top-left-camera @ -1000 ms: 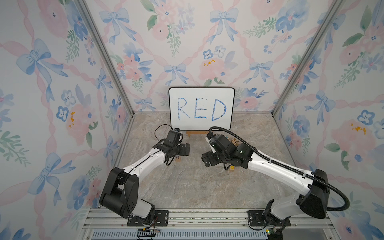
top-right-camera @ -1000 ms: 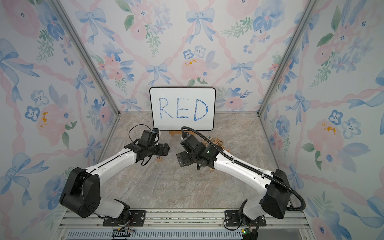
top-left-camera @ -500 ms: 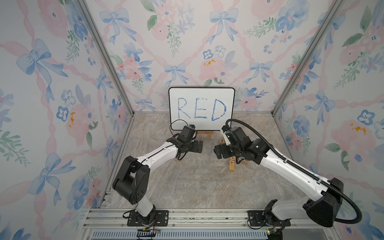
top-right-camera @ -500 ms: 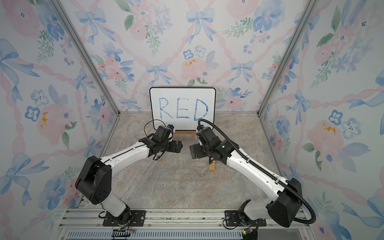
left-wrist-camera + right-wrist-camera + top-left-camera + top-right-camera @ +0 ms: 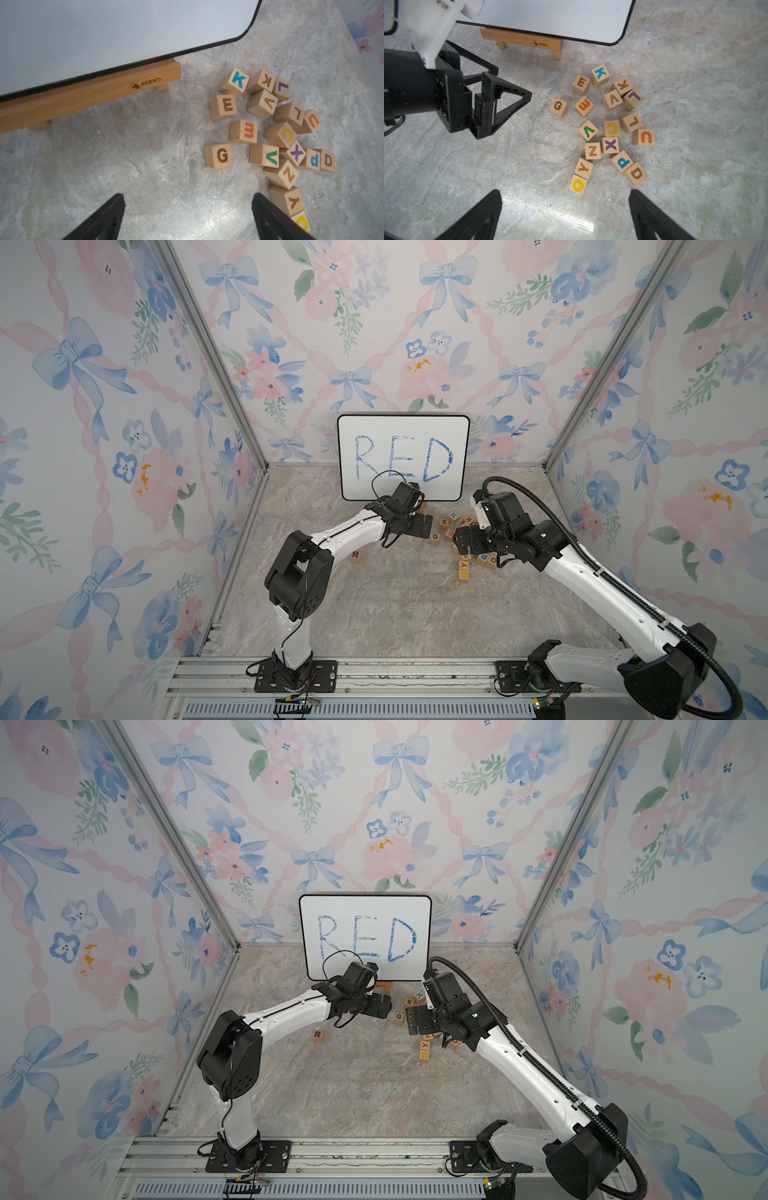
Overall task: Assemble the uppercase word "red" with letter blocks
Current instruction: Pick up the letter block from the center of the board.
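The left arm point(image 5: 353, 531) and right arm point(image 5: 590, 585) stretch toward the counter's point(image 5: 374, 614) far edge, with the left tool point(image 5: 188, 198) and right tool point(image 5: 564, 193) spread wide and empty.

Left pincer point(image 5: 386, 1006) & rt pincer point(image 5: 410, 1021) either side of G block point(image 5: 399, 1017); R block point(image 5: 318, 1036) well apart.

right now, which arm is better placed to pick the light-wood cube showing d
Right, probably: the light-wood D cube lies just ahead of the open right gripper; the pile separates it from the left gripper.
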Available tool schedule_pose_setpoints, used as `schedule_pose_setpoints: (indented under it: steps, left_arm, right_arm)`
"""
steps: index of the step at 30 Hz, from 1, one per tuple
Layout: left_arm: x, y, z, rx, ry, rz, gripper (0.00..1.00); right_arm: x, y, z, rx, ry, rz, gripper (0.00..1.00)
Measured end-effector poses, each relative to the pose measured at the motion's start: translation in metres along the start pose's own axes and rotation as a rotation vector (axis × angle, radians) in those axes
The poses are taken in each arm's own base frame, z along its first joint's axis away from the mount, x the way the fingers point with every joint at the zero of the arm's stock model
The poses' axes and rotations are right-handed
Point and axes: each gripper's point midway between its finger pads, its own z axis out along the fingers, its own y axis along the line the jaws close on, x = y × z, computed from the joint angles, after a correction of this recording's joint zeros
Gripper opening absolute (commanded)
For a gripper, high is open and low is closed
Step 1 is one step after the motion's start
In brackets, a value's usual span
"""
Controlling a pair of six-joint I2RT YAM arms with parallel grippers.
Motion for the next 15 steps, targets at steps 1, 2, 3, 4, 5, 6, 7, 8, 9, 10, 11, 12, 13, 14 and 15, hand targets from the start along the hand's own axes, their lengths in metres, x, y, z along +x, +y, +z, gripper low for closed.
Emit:
schedule_pose_setpoints:
  steps: [1,2,3,4,5,6,7,8,9,10,11,12,13,14,15]
  left_arm:
    - [-0.003,-0.002,0.003,0.001,0.002,0.002,0.98]
    - [-0.005,-0.006,0.007,0.004,0.004,0.006,0.98]
    - [-0.007,-0.008,0.01,0.004,0.008,0.008,0.98]
    - [-0.009,-0.011,0.014,0.006,0.011,0.011,0.98]
    - [-0.011,-0.013,0.017,0.007,0.013,0.013,0.98]
    - [-0.012,-0.015,0.02,0.007,0.018,0.015,0.98]
    - [-0.014,-0.017,0.024,0.009,0.021,0.017,0.98]
    - [-0.015,-0.019,0.027,0.01,0.023,0.018,0.98]
    - [-0.016,-0.02,0.03,0.01,0.027,0.019,0.98]
    - [-0.017,-0.021,0.033,0.009,0.031,0.02,0.98]
    - [-0.018,-0.022,0.035,0.009,0.033,0.021,0.98]
    - [-0.019,-0.023,0.036,0.01,0.034,0.021,0.98]
    - [-0.02,-0.024,0.038,0.009,0.038,0.022,0.97]
    - [-0.021,-0.024,0.039,0.008,0.039,0.023,0.97]
    - [-0.021,-0.024,0.041,0.006,0.042,0.023,0.96]
  right_arm:
    - [0.002,-0.005,0.0,0.007,0.006,0.01,0.97]
    - [0.003,-0.008,0.0,0.009,0.01,0.018,0.97]
    - [0.004,-0.012,0.0,0.013,0.015,0.027,0.97]
    - [0.006,-0.017,0.0,0.016,0.021,0.038,0.97]
    - [0.007,-0.02,0.0,0.019,0.025,0.045,0.97]
    - [0.008,-0.023,0.0,0.022,0.028,0.054,0.97]
    - [0.009,-0.025,0.0,0.023,0.031,0.061,0.97]
    - [0.01,-0.028,0.0,0.023,0.032,0.069,0.97]
    - [0.011,-0.029,0.0,0.023,0.034,0.075,0.97]
    - [0.012,-0.031,0.0,0.024,0.035,0.08,0.97]
    - [0.013,-0.033,0.0,0.024,0.036,0.085,0.97]
    - [0.014,-0.034,0.001,0.024,0.039,0.09,0.97]
    - [0.014,-0.035,0.001,0.023,0.041,0.095,0.97]
    - [0.014,-0.036,0.001,0.023,0.042,0.1,0.97]
    - [0.014,-0.038,0.002,0.023,0.042,0.104,0.97]
